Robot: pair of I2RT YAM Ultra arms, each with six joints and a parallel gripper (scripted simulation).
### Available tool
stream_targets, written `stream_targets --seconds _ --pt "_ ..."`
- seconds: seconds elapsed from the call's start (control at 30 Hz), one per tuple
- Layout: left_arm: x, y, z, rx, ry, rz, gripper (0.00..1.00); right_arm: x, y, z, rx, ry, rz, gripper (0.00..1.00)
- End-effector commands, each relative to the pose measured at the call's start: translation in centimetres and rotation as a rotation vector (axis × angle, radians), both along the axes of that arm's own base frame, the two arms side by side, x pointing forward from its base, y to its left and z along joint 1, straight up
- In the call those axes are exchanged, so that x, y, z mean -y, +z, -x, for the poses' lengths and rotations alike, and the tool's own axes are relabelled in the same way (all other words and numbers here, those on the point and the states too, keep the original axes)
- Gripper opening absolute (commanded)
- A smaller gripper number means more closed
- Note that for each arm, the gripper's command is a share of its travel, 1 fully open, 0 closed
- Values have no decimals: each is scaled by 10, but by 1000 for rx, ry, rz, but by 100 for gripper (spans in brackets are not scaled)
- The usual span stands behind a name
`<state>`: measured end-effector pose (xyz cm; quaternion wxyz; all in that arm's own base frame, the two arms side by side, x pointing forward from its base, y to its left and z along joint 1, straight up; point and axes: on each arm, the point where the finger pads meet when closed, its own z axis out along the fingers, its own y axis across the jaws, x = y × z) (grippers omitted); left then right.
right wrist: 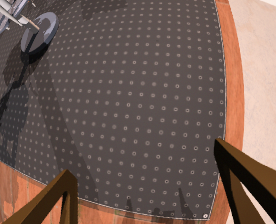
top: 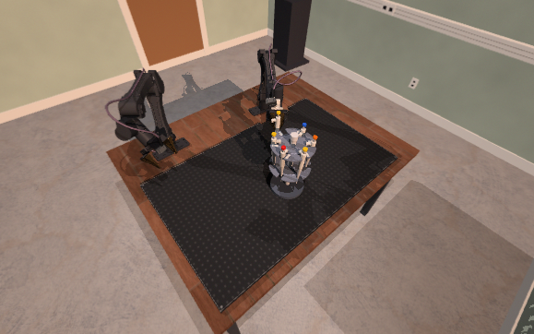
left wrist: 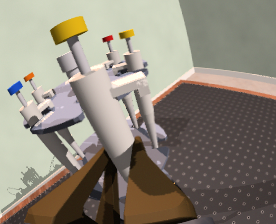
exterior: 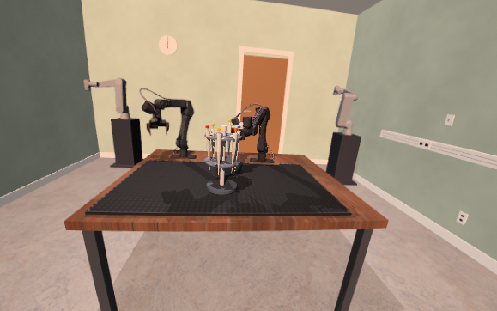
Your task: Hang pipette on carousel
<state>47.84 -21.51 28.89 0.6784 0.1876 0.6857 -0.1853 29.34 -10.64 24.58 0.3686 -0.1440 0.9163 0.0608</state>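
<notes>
The pipette (top: pixel 278 121) (left wrist: pixel 101 110) with a yellow push button is held upright, slightly tilted, in my left gripper (left wrist: pixel 125 146), beside the carousel (top: pixel 293 151) (exterior: pixel 221 187) (left wrist: pixel 64 109). Its finger hook (left wrist: pixel 129 84) points right in the left wrist view. It appears outside the carousel's upper disc; whether the hook touches anything cannot be told. No volume print is readable on the button. My right gripper (top: pixel 167 159) (exterior: pixel 158 133) (right wrist: pixel 138 164) is open and empty, high near the table's other back corner, away from the carousel.
Several pipettes hang around the head: red (top: pixel 283 148) (left wrist: pixel 107 38), blue (top: pixel 303 125) (left wrist: pixel 15 88), orange (top: pixel 314 137) (left wrist: pixel 29 76) and two yellow ones, one at the front (top: pixel 305 149). A pale knob (top: pixel 294 137) tops the centre. The carousel stands on the dark mat (top: pixel 210 221) (right wrist: pixel 139 100).
</notes>
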Motion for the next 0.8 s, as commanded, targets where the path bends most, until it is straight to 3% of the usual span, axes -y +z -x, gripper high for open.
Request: stream_targets --seconds 0.0,0.27,0.37,0.53,0.77 --pt "-6 24 -4 53 7 28 12 3 7 -4 29 6 5 100" --pt "-6 24 -4 53 7 28 12 3 7 -4 29 6 5 100" --pt "-8 -7 -4 -1 6 8 12 3 7 -4 29 6 5 100" --pt "-7 24 -3 60 3 30 12 3 7 -4 29 6 5 100" --pt "-7 23 -3 59 2 30 12 3 7 -4 29 6 5 100"
